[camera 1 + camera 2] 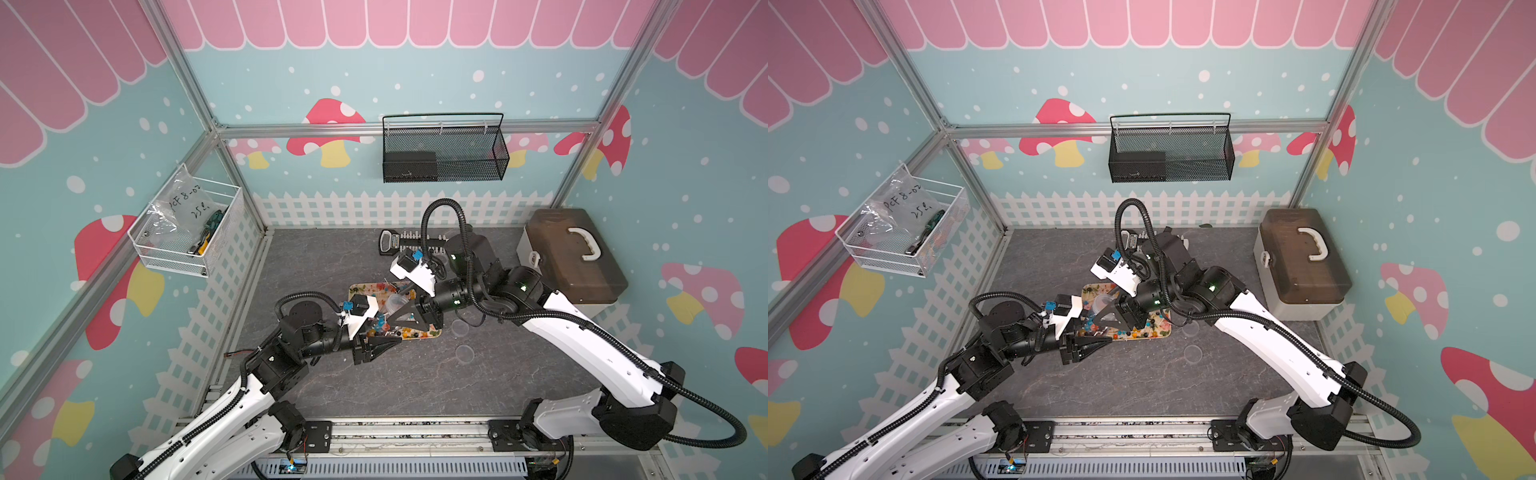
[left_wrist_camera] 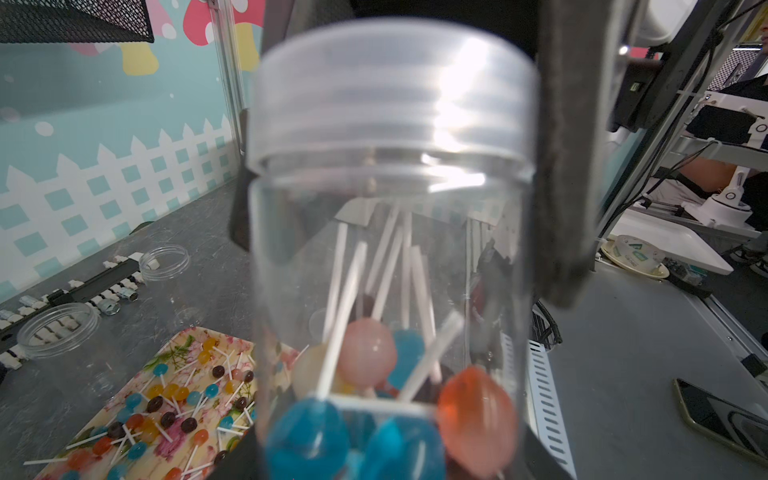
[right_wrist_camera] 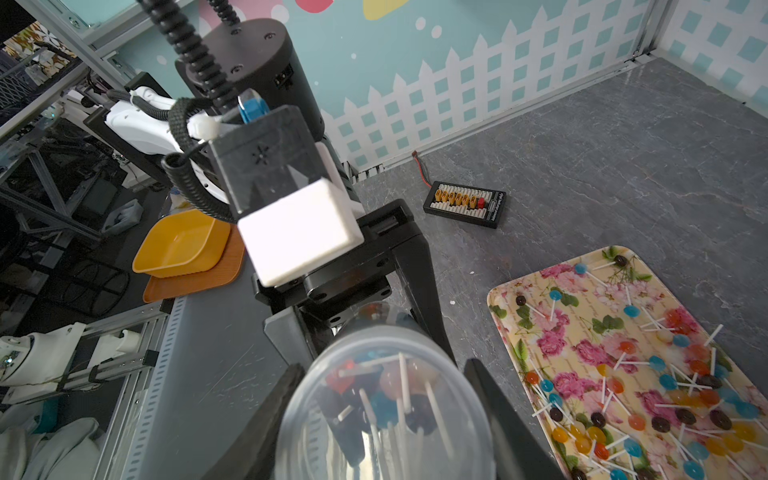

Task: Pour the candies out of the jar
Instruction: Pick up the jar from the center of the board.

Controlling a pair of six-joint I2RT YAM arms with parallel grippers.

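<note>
Item: 1 clear plastic jar (image 2: 386, 270), lid (image 2: 390, 95) on, held off the table near the floral tray (image 3: 498, 307), spanning 2 claws.
Base end: left gripper (image 3: 376, 332) closed round it.
Lid end: right gripper (image 2: 403, 266), fingers pressed to opposite sides of the lid.
Contents: candies (image 2: 365, 357), small lollipops heaped at the base end by the left claw, sticks pointing towards the lid.
Also noted: loose lollipops (image 2: 166, 407) scattered on the tray.
</note>
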